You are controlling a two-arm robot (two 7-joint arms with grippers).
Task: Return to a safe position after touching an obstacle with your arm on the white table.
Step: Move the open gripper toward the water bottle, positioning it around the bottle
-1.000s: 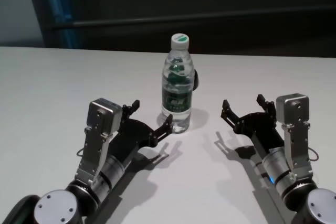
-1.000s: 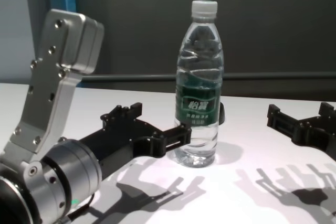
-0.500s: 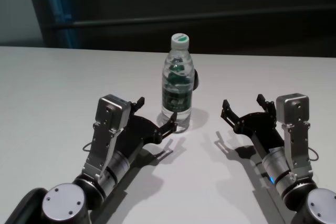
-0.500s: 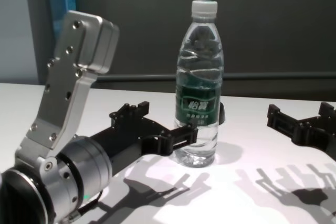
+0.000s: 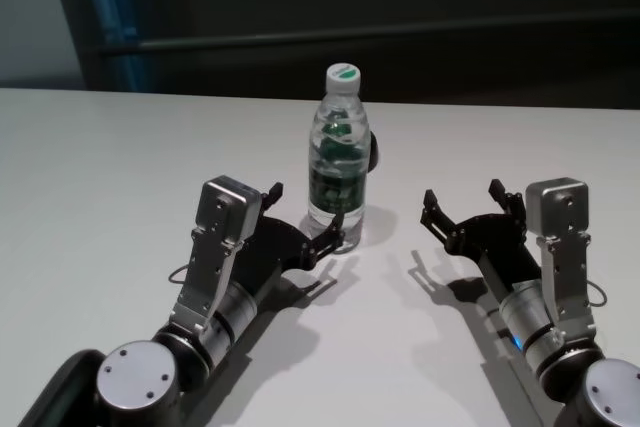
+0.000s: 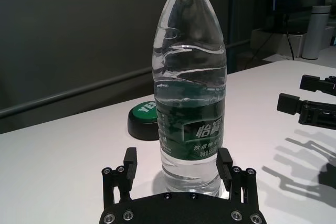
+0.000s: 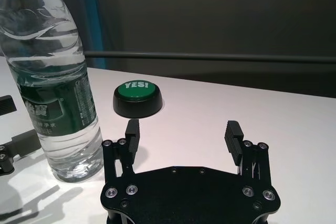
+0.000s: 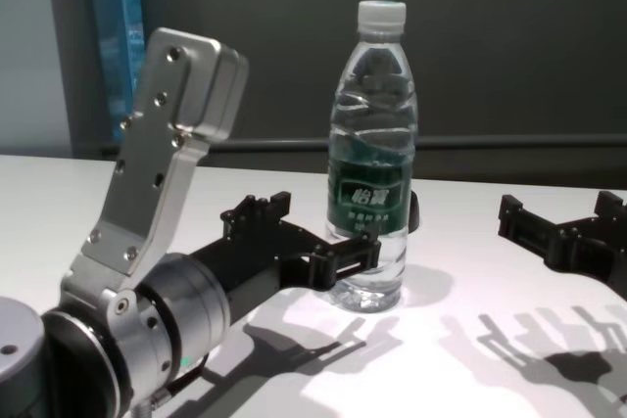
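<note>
The left gripper [image 6: 178,167] sits spread wide, gripping nothing, the water bottle [image 6: 190,85] upright on the white table [image 5: 100,167] just ahead between its fingers. The right gripper [image 5: 465,207], open and empty, rests well apart.

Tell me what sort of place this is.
Probably a robot test lab, not a home. A lone water bottle and a green "YES!" button sit on a plain white table before a dark wall, with the left gripper and right gripper open.
</note>
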